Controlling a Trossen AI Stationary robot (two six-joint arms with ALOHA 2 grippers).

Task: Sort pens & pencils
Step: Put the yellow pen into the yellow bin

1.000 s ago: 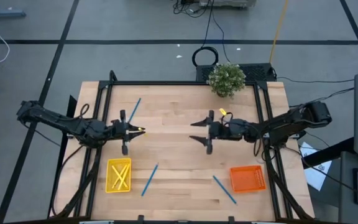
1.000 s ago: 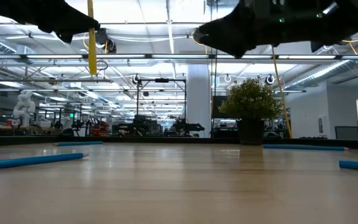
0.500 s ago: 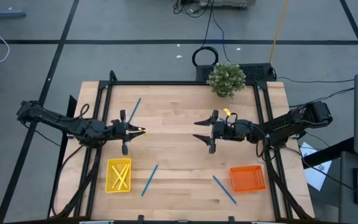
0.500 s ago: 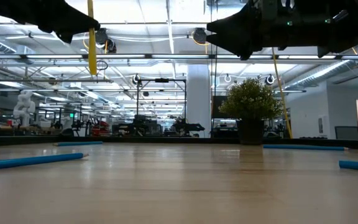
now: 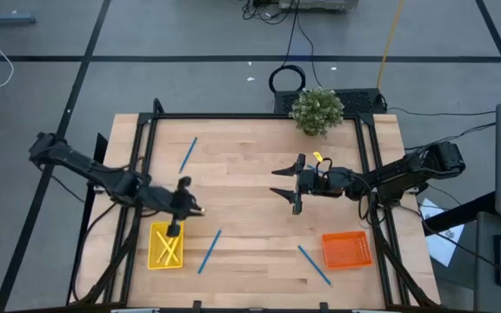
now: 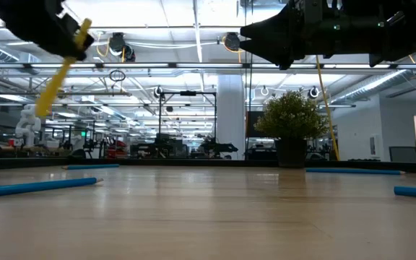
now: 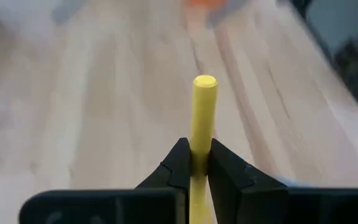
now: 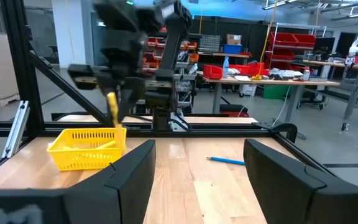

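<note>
The left end effector (image 5: 183,206) hangs above the wooden counter (image 5: 250,165), just beyond the far edge of the yellow basket (image 5: 166,246), and its 2 fingers (image 7: 178,163) are clamped on 1 yellow pencil (image 7: 199,137). In the low view that pencil (image 6: 65,68) is tilted, its lower end slanting away from the end effector, well clear of the counter surface. Inside the yellow basket lie several more pencils (image 5: 169,247), crossing one another. The right end effector (image 5: 290,183) hovers over the middle of the counter with its fingers spread wide apart and nothing between them; the right wrist view looks out between those fingers toward the left arm and the yellow basket (image 8: 87,149). 4 blue pens lie flat on the counter: 1 pen (image 5: 188,154) near the far left corner, 1 pen (image 5: 209,250) just beside the yellow basket on its right, 1 pen (image 5: 314,264) just left of the orange basket (image 5: 347,249), and 1 pen partly hidden under the right arm. A small potted plant (image 5: 317,110) stands at the counter's far edge.
</note>
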